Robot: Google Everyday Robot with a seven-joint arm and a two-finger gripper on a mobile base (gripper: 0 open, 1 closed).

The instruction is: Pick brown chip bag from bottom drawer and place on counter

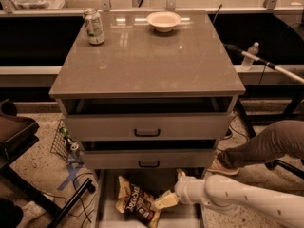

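The brown chip bag (pixel 137 201) lies in the open bottom drawer (pixel 106 208), dark front up with white lettering and tan edges. My gripper (pixel 167 199) comes in from the right on a white arm and sits low in the drawer, its tan fingertip right at the bag's right edge. The counter (pixel 147 61) is the glossy grey-brown top of the cabinet, above the two upper drawers with black handles.
A drink can (pixel 94 26) stands at the counter's back left and a pale bowl (pixel 164 21) at the back middle. A person's leg and shoe (pixel 256 148) are right of the cabinet. A wire basket (pixel 61 139) and a chair base (pixel 19 137) are on the left.
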